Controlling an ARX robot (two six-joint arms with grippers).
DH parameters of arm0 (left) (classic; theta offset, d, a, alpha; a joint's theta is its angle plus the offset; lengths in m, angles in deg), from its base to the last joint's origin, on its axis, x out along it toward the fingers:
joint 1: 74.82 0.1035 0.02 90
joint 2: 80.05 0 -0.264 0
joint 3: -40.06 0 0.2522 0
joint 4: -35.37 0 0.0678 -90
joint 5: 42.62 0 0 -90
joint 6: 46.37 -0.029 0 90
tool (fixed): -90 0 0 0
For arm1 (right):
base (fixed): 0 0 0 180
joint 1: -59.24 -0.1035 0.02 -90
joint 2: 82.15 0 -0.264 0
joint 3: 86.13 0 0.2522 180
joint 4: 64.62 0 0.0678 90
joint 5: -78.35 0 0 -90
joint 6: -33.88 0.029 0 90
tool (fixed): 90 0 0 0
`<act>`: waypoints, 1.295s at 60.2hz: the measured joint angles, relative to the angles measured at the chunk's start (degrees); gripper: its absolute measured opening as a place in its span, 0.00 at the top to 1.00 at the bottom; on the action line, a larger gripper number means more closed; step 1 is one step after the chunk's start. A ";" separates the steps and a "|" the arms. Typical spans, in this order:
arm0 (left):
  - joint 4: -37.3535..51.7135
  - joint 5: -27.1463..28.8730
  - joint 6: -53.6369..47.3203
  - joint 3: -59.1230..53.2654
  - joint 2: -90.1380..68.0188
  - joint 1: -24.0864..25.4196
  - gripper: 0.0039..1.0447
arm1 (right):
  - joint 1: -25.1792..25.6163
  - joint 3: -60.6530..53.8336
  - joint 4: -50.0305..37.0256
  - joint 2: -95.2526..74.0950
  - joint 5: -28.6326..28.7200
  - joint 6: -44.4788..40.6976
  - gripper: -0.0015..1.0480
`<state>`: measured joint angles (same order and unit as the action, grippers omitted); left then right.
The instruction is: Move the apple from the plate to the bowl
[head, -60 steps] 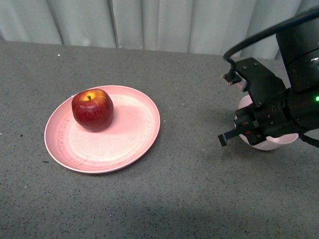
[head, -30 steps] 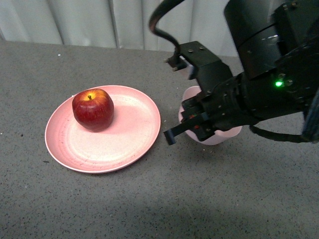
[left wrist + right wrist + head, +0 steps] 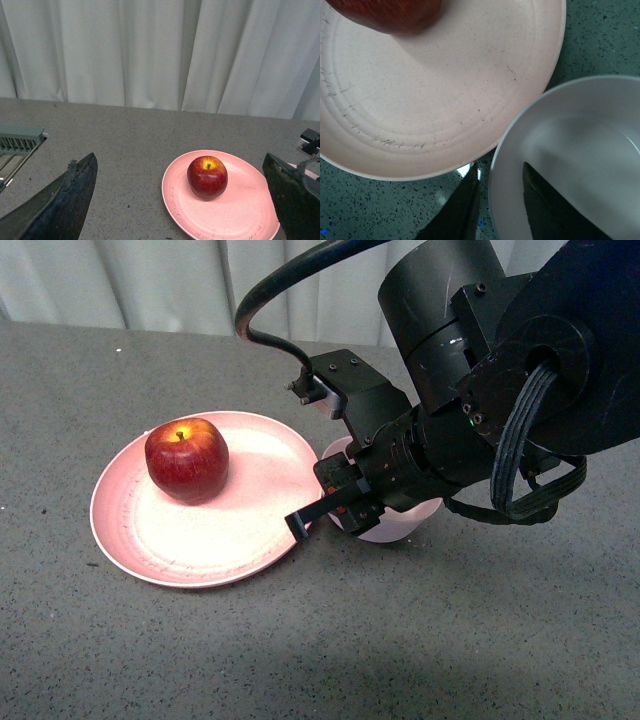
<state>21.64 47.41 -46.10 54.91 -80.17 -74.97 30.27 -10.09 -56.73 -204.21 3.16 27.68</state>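
Soft overhead light falling evenly; near edge of worktop (image 3: 150,660) dimming into broad shadow. Glossy apple (image 3: 186,459) gleaming, casting faint shadow on plate (image 3: 200,540); plate centre glaring pale. Dark left gripper (image 3: 180,159) looming slightly blurred. Inside of bowl (image 3: 580,130) shading grey, sharp.

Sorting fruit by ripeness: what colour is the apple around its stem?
Yellow there, the apple being dark red elsewhere; clearest in the left wrist view.

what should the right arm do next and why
Probably open the right gripper and let go of the bowl: its fingers straddle the rim, the bowl sits right beside the plate, and the apple is on the plate, untouched.
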 joint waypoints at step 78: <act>0.00 -0.02 0.00 0.00 0.00 0.00 0.06 | 22.60 -57.57 -50.49 59.89 -21.07 6.23 0.99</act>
<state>21.64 47.39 -46.10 54.91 -80.17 -74.97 52.87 -67.66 -107.22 -144.32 -17.91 33.91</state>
